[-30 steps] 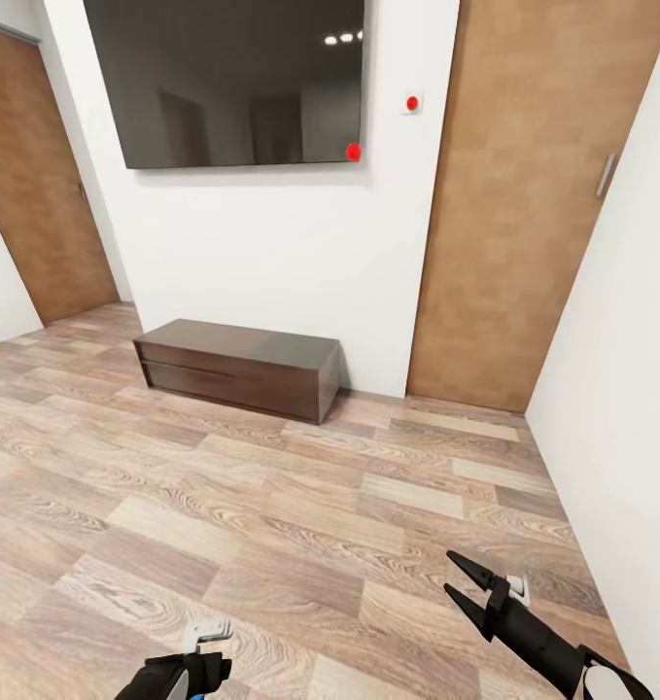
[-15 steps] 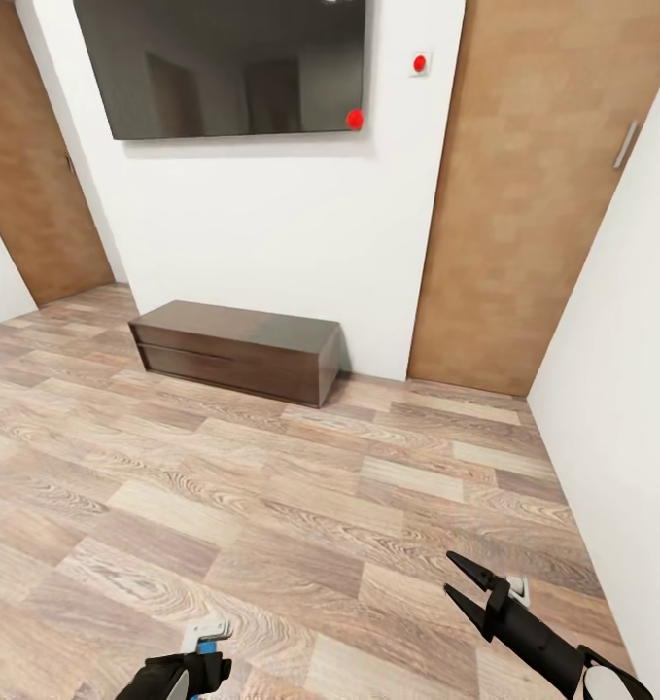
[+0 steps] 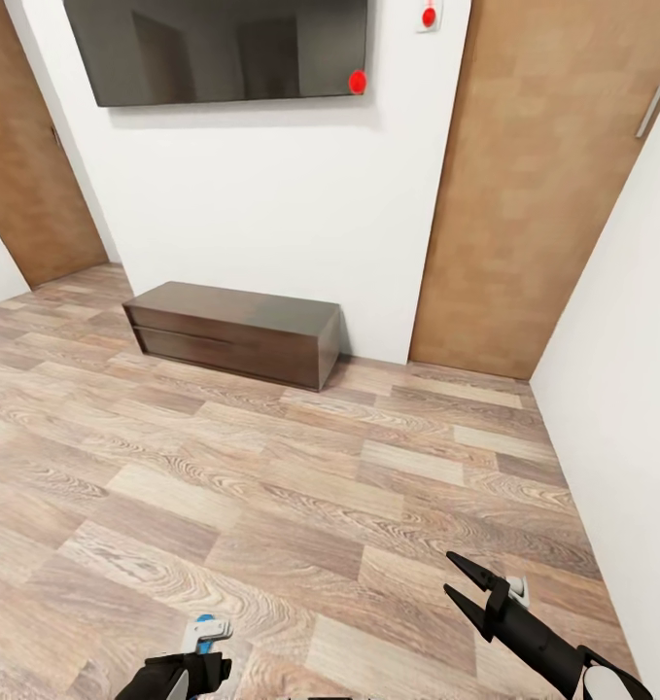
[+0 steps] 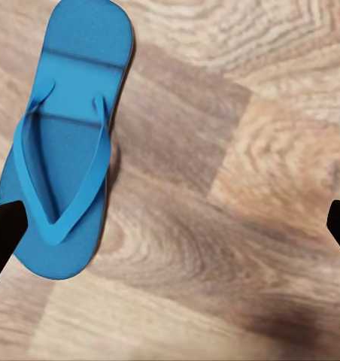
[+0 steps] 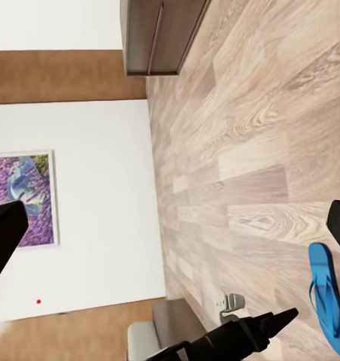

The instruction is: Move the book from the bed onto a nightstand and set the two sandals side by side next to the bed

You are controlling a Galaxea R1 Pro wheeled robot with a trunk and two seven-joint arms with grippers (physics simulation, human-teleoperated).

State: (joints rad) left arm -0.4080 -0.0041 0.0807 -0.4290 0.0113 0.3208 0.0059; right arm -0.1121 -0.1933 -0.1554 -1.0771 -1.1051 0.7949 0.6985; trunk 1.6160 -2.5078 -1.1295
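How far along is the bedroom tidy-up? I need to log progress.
Nothing looks done yet. In hand: the open left gripper hangs above one blue sandal lying flat on the wood floor, not gripping it. The right gripper is open and empty. Left: pairing the sandals by the bed, moving the book.

Wood-plank floor [image 3: 300, 486] before me: a long dark cabinet [image 3: 234, 332] stands far against the wall; one blue sandal [image 4: 65, 143] lies flat, near left.

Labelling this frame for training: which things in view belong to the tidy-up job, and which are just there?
Job:
- blue sandal, flat on the wood floor
- open left end effector above it
- open right end effector

Just there:
- long dark cabinet
- wall TV
- lavender painting
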